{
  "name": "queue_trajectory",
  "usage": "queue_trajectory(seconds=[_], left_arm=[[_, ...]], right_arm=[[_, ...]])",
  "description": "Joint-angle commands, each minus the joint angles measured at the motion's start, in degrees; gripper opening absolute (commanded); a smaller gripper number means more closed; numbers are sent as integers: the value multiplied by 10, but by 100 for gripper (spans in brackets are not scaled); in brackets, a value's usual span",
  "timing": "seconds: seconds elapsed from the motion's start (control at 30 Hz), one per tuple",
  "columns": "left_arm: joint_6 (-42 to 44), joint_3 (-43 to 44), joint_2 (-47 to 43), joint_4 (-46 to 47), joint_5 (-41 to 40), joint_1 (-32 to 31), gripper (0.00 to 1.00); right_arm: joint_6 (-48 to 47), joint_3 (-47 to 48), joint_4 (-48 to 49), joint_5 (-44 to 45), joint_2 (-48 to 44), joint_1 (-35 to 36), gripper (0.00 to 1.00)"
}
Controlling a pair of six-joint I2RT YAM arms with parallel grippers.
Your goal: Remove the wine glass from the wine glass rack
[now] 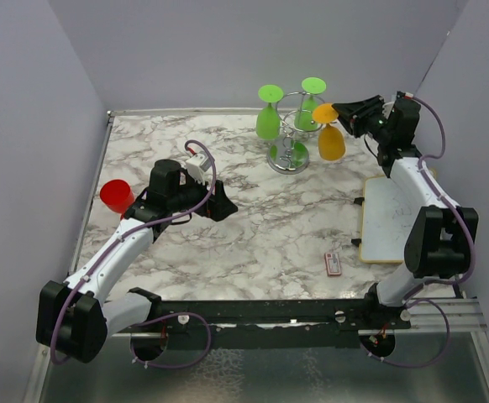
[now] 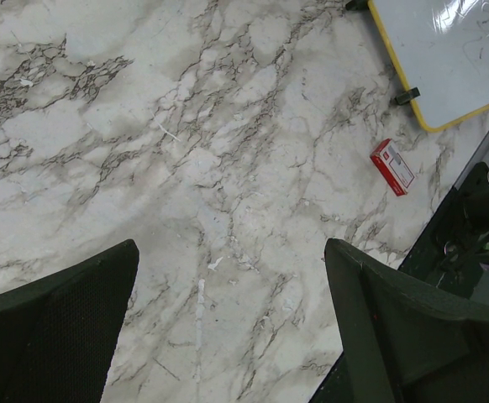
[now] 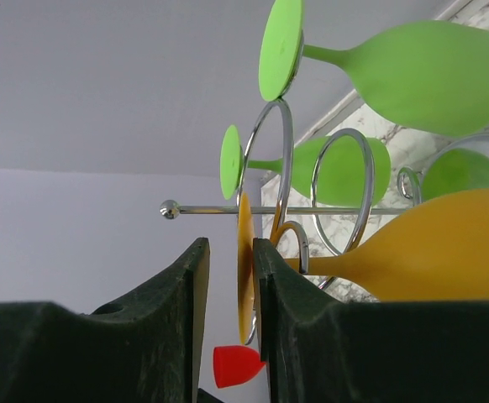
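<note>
The chrome wine glass rack (image 1: 288, 158) stands at the back of the marble table. An orange wine glass (image 1: 331, 143) hangs bowl-down from its right arm, and green glasses (image 1: 268, 117) hang from other arms. My right gripper (image 1: 344, 117) is at the orange glass's foot. In the right wrist view the rack (image 3: 278, 210) is close, and the gripper (image 3: 228, 248) straddles the orange foot disc (image 3: 245, 269). The disc rests against one finger, with a gap to the other. My left gripper (image 1: 228, 206) is open and empty over the table, as the left wrist view (image 2: 232, 252) shows.
A red cup (image 1: 117, 196) stands at the left edge. A yellow-edged whiteboard (image 1: 387, 218) lies at the right, and a small red box (image 1: 333, 264) lies near its front corner. Walls close in on the table at the back and sides.
</note>
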Motion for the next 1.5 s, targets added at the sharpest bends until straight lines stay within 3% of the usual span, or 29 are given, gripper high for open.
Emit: queue_trajectory(seconds=[0.0,0.1,0.33,0.53,0.8,0.97,1.27,1.47], left_arm=[[11,-2,-5,10,-8,-4,94],[11,-2,-6,10,-9,-4,94],[11,-1,-4,9,-10,-3,94],[11,0,-2,9,-11,-4,94],[12,-1,0,8,-15,-4,94],[14,-1,-1,5,-18,-3,94],[14,-1,-4,3,-19,-4,94],[15,-2,-8,2,-23,-4,94]], right_arm=[[-8,18,-6,12,12,11,27],[-17,18,-14,14,12,14,26],[-24,18,-22,21,0,14,10],[-1,14,-26,52,-25,13,5],[20,14,-45,91,-57,13,4],[40,32,-133,134,-68,12,3],[47,18,-165,183,-106,4,3],[58,33,-241,211,-117,-4,3]])
